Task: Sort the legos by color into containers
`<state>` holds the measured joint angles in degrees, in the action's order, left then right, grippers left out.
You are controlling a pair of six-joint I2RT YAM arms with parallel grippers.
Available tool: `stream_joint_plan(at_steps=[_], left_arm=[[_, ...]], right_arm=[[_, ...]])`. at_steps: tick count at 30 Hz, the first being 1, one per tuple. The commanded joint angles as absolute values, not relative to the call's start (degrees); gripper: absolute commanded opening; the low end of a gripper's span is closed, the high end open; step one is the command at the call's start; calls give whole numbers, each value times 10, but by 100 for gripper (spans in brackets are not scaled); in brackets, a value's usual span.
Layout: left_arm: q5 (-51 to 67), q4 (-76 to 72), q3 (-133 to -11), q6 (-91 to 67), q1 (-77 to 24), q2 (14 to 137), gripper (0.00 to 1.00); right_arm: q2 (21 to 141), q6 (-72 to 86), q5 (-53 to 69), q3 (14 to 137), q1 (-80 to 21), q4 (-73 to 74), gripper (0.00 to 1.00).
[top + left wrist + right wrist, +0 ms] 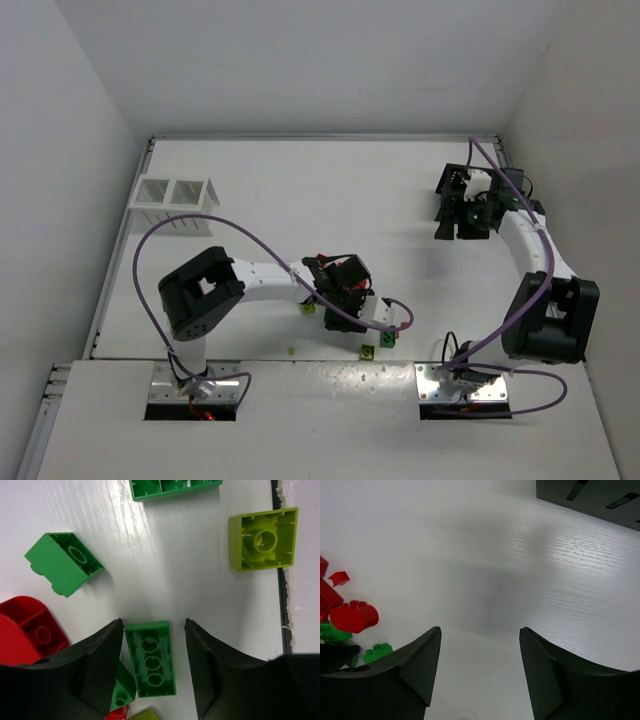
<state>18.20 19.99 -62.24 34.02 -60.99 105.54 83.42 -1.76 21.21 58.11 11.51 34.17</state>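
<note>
In the left wrist view my left gripper (154, 622) stands open astride an upside-down green brick (150, 657). The left finger touches the brick's side, while a gap shows at the right finger. Around it lie another green brick (64, 563), a yellow-green brick (262, 539), a red piece (30, 630) and a small green bit (121, 692). My right gripper (480, 629) is open over bare table, with nothing between its fingers. It hangs over the right side of the table. The white container (178, 195) stands at the far left.
Red pieces (354, 616) and a green brick (377, 652) lie at the left of the right wrist view, and a dark shape fills its top right. Loose bricks (368, 351) sit near the table's front edge. A purple cable (200, 230) loops over the left arm.
</note>
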Motion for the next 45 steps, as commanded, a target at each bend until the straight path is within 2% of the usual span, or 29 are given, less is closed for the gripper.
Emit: stream_joint_plan(at_steps=[1,6,9,13,19,23,27,29,35,41,45], left_arm=[[144,281,-597,364,-592,1091,58],[144,287,-592,369,-577,1085,54],[139,293,-592,369,-577,1085,46],[134,300,-597,369,-577,1091,26],[170,300,-630,337,-577,1020,20],[228,309,-704,235,-543,920,17],[263,273,-734,151,-421,811,14],[263,261,-727,123,-342,748,8],[151,232,-651,106,-140,629,6],[181,206,-603,112,107,636,0],[275,190,-634,118,234,728,0]], right_arm=[[833,-24,216,612,113,341,64],[833,-24,216,612,113,341,64],[833,-24,216,612,113,341,64],[833,-24,216,612,113,341,63],[822,-18,234,612,113,352,63],[803,-12,240,612,113,352,62],[789,-2,240,606,108,341,62],[789,3,245,606,108,336,62],[803,9,250,606,91,325,62],[830,14,250,634,75,325,62],[835,14,244,639,69,320,61]])
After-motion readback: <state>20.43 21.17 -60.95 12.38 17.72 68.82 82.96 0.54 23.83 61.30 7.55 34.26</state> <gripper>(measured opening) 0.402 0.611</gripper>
